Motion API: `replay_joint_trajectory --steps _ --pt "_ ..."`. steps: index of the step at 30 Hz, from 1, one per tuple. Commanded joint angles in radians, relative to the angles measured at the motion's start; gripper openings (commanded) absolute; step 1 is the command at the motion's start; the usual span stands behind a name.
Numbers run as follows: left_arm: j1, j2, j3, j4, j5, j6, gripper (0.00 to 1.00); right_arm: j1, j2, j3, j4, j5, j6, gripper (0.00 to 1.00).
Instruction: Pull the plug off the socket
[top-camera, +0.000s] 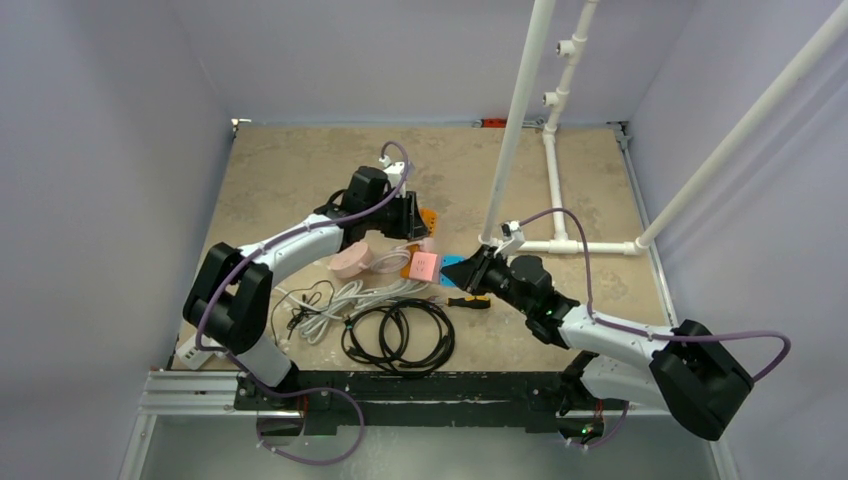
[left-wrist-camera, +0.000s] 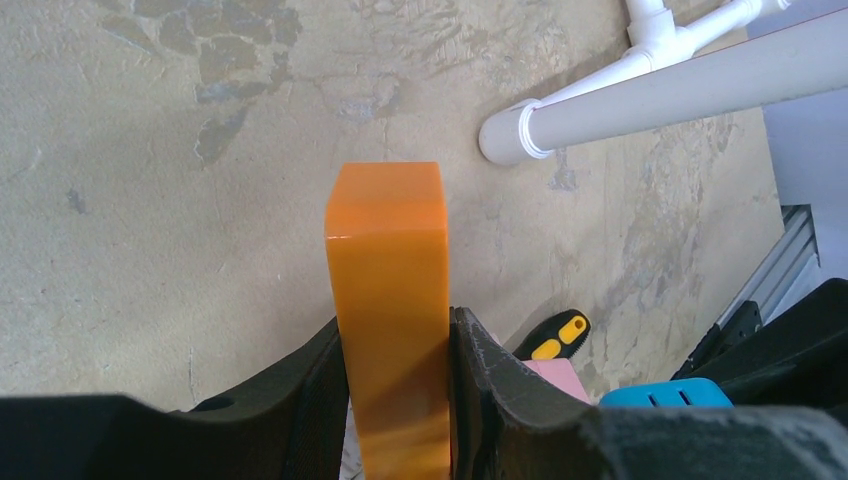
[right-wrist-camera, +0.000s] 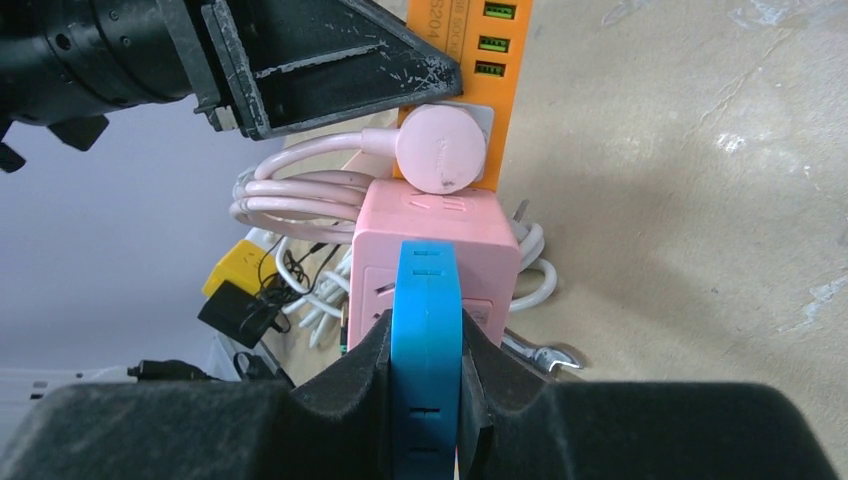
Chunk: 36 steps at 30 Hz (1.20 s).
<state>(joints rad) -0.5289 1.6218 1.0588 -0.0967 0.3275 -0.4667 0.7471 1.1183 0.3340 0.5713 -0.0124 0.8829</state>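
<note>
Blue plug, rigid and likely slick, sits pinched flatwise in right gripper against pink socket; left gripper clamps orange strip.

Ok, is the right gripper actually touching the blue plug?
Touching. The right wrist view shows the right gripper closed on the blue plug, both fingers pressed against its sides with no gap.

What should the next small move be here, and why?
Probably the right gripper should draw the blue plug straight back from the pink socket cube, while the left gripper holds the orange power strip steady. Both grippers are shut on their pieces, and the blue plug sits against the cube, apparently not yet pulled out.
</note>
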Motion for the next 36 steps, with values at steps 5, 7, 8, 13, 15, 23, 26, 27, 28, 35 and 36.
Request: replay_joint_trajectory --steps 5,7,8,13,15,23,26,27,28,35,36 --pt "0.017 0.012 0.027 0.036 0.097 0.069 0.0 -0.06 0.016 -0.064 0.244 -0.138 0.029 0.0" --pt "0.017 0.007 0.026 0.036 0.093 0.072 0.0 -0.06 0.017 -0.065 0.249 -0.144 0.03 0.0" --pt "0.017 0.007 0.026 0.034 0.087 0.074 0.0 -0.061 0.013 -0.066 0.249 -0.143 0.029 0.0" --pt "0.017 0.007 0.032 -0.007 0.0 0.086 0.0 -0.06 -0.038 -0.051 0.196 -0.122 -0.015 0.0" --pt "0.017 0.007 0.033 -0.016 -0.035 0.088 0.0 -0.061 -0.058 -0.039 0.156 -0.105 -0.029 0.0" --pt "0.017 0.006 0.029 -0.023 -0.069 0.079 0.0 -0.06 -0.077 -0.006 0.051 -0.021 -0.046 0.0" --pt "0.017 0.004 0.03 -0.022 -0.063 0.076 0.0 -0.058 -0.072 -0.007 0.05 -0.018 -0.048 0.0" --pt "0.017 0.004 0.03 -0.021 -0.061 0.074 0.0 -0.059 -0.073 -0.007 0.05 -0.018 -0.048 0.0" --pt "0.017 0.001 0.031 -0.02 -0.059 0.073 0.0 -0.058 -0.076 -0.007 0.048 -0.016 -0.05 0.0" --pt "0.091 -0.081 0.026 0.005 -0.003 0.049 0.0 -0.04 -0.155 0.017 -0.092 0.102 -0.149 0.0" --pt "0.113 -0.098 0.021 0.015 0.016 0.04 0.0 -0.026 -0.17 0.032 -0.14 0.157 -0.174 0.0"
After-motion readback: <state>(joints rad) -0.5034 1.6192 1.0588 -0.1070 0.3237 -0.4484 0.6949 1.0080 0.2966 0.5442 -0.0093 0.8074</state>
